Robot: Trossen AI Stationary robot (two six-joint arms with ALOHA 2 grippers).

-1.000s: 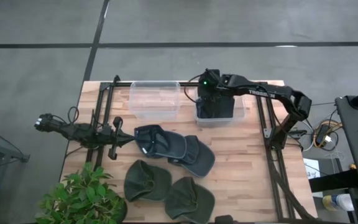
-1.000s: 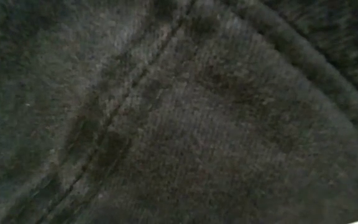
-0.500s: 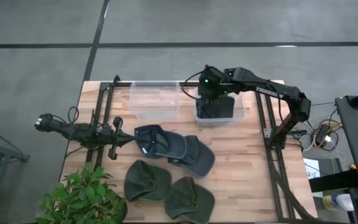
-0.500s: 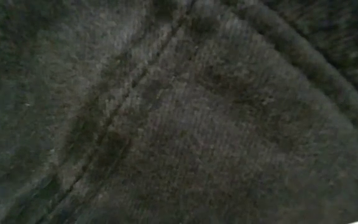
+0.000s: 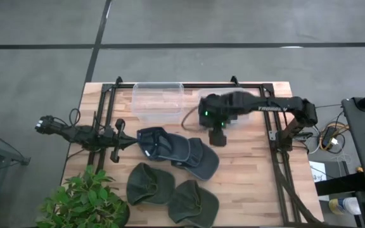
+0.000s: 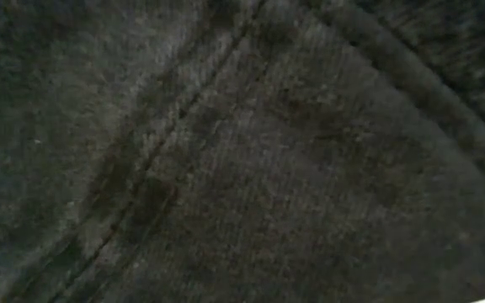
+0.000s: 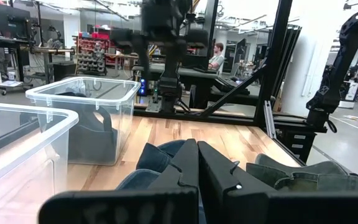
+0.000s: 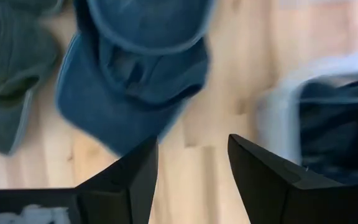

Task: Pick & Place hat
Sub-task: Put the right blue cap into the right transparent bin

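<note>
Two dark blue caps (image 5: 177,151) lie overlapping at mid table, and show in the right wrist view as blue caps (image 8: 142,74). Two green caps (image 5: 149,183) lie nearer the near edge. My right gripper (image 5: 217,137) is open and hangs over bare wood between the right clear bin and the blue caps, touching nothing; its own view shows the right gripper (image 8: 191,168) just beside the caps. A dark hat (image 7: 87,129) lies inside the right bin (image 7: 120,93). My left gripper (image 7: 197,171) is shut and rests at the table's left.
An empty clear bin (image 5: 158,101) stands at the far edge, left of the bin with the hat. A potted plant (image 5: 81,202) sits at the near left corner. Dark cloth (image 6: 242,151) fills the whole low view. Black frame rails run along both sides.
My right gripper has moved from over the right bin toward the table's near edge, ending above the wood beside the blue caps. The dark hat stays in the bin. The caps on the table have not moved.
</note>
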